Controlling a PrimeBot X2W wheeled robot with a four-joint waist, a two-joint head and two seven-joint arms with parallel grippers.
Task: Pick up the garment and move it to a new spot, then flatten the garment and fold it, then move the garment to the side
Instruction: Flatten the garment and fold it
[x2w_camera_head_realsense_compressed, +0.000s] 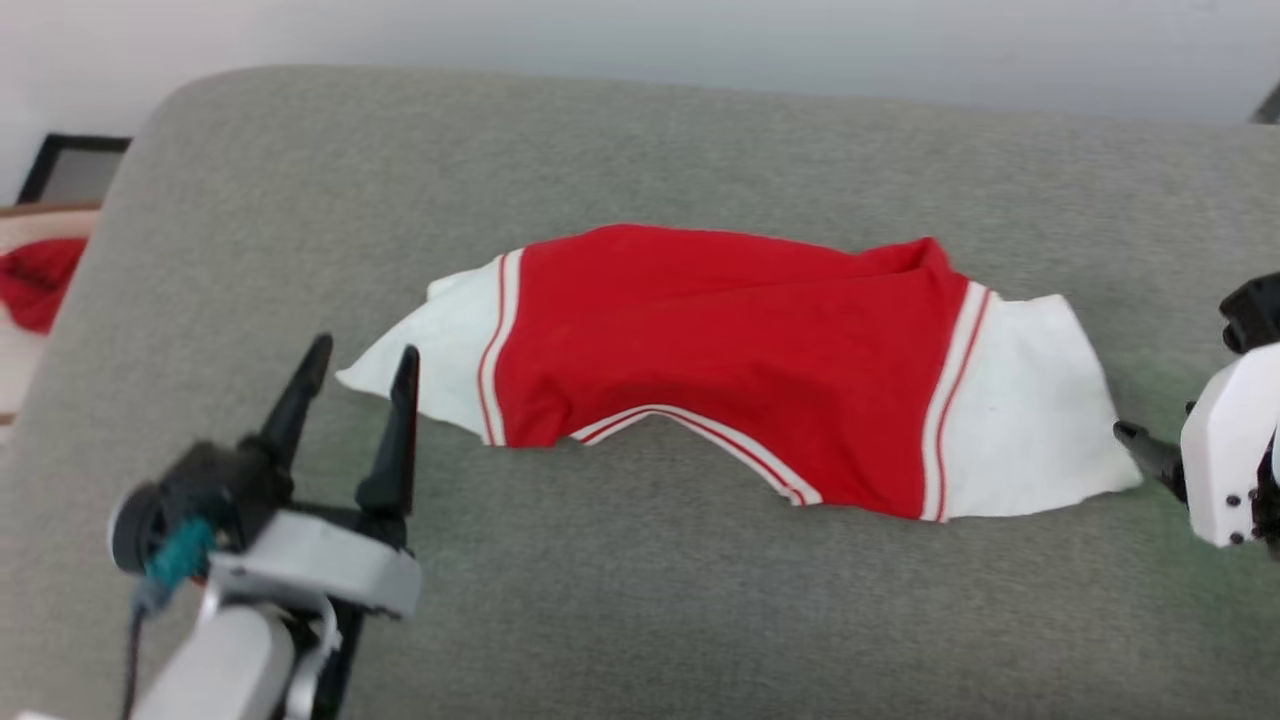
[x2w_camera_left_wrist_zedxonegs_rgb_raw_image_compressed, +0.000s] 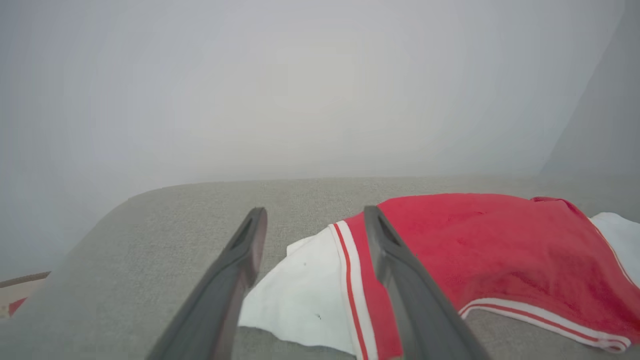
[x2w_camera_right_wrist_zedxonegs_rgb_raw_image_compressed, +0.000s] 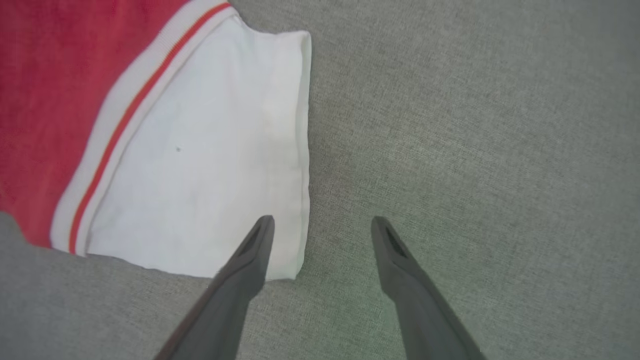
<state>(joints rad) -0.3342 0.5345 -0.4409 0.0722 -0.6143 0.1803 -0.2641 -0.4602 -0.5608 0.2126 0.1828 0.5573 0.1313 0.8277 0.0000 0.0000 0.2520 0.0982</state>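
Here, the left gripper (x2w_camera_head_realsense_compressed: 364, 352) stands with fingers spread and nothing between them, just beside the tip of the left sleeve (x2w_camera_head_realsense_compressed: 440, 350). The right gripper (x2w_camera_right_wrist_zedxonegs_rgb_raw_image_compressed: 324, 221) is equally wide and empty, one finger over the corner of the right sleeve (x2w_camera_right_wrist_zedxonegs_rgb_raw_image_compressed: 200, 150) and the other over bare upholstery. Between them the garment (x2w_camera_head_realsense_compressed: 720, 350) lies across the middle of a grey fabric cushion (x2w_camera_head_realsense_compressed: 640, 600) as a wide red band, white sleeves flung out at either end, the hem trim (x2w_camera_head_realsense_compressed: 700, 430) arching along the near edge.

The job now looks like spreading the rumpled garment flat. It would go best if each gripper pinched its sleeve at the outer cuff — taking every layer, not just the top one — and drew it outward from the red body, so the cloth between does not stay bunched.

The cushion is coarse-woven and likely grips the fabric. A pale wall (x2w_camera_head_realsense_compressed: 700, 40) rises behind it; at the far left sit a dark frame (x2w_camera_head_realsense_compressed: 70, 165) and a separate red cloth (x2w_camera_head_realsense_compressed: 35, 285).
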